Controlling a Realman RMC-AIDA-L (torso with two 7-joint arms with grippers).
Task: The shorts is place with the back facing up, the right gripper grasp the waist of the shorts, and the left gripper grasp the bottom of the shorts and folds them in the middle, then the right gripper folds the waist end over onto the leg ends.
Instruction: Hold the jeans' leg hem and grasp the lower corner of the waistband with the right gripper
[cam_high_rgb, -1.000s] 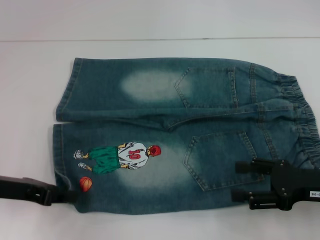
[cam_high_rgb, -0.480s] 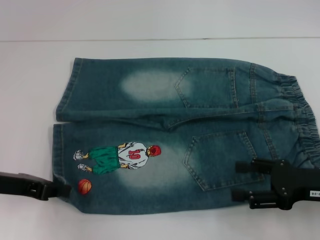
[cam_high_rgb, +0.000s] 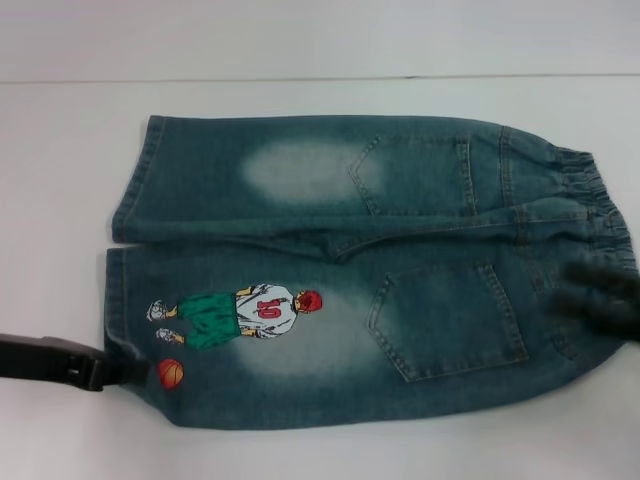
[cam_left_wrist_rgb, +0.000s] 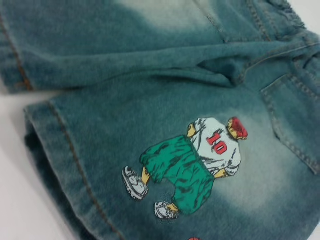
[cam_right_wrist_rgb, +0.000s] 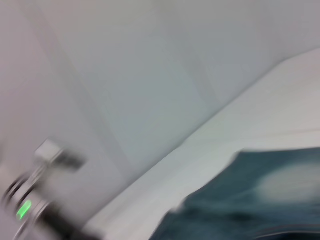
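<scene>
My right gripper (cam_high_rgb: 600, 292) has swung from the near pocket up to the waistband, blurred, so I cannot tell its fingers' state. The left gripper (cam_high_rgb: 118, 372) sits at the near leg hem beside the basketball print; its grip is unclear too. The shorts (cam_high_rgb: 350, 270) lie flat on the bench (cam_high_rgb: 60, 250).

Right wrist view smeared throughout. Shorts (cam_right_wrist_rgb: 250, 200) showed as dark blue-green denim mass with one pale faded patch, lying on white table (cam_right_wrist_rgb: 260, 100). Table's straight far edge ran diagonally across, plain pale wall (cam_right_wrist_rgb: 125, 60) beyond it. Past the shorts, left gripper (cam_right_wrist_rgb: 37, 200) appeared: silver wrist, green glowing light, fingers too blurred to read.
</scene>
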